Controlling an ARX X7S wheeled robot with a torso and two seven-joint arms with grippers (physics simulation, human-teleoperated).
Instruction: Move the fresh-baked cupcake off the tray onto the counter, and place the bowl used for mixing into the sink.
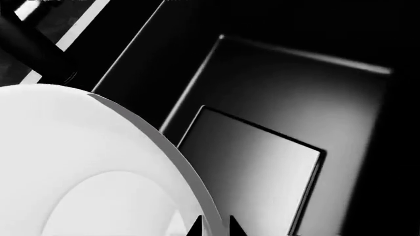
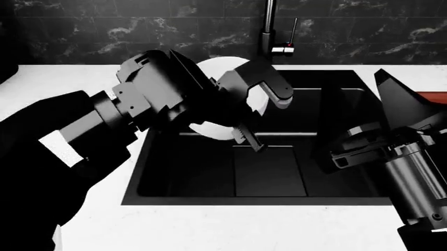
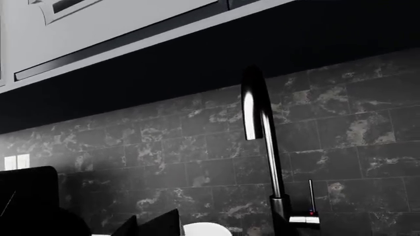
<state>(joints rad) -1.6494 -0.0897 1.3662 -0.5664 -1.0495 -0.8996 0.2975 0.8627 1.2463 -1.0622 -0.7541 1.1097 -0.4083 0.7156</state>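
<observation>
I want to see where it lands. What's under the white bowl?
Under the bowl, held by the left gripper, is the black sink, which looks bare. The arm covers the sink's left part.

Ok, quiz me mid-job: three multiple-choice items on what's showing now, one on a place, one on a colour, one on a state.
1. Where is the bowl?
A. On the counter, left of the basin
B. Held over the sink
C. On the tray

2. What colour is the sink?
A. Black
B. White
C. Red-brown

3. What is the left claw doing?
A. Open, clear of everything
B. Shut on the faucet
C. Shut on the bowl

Answers:
1 B, the head view shows the bowl raised above the basin's left part.
2 A, its walls and floor render matte black against the white counter.
3 C, the left wrist view shows the bowl's rim running between its fingertips.
</observation>
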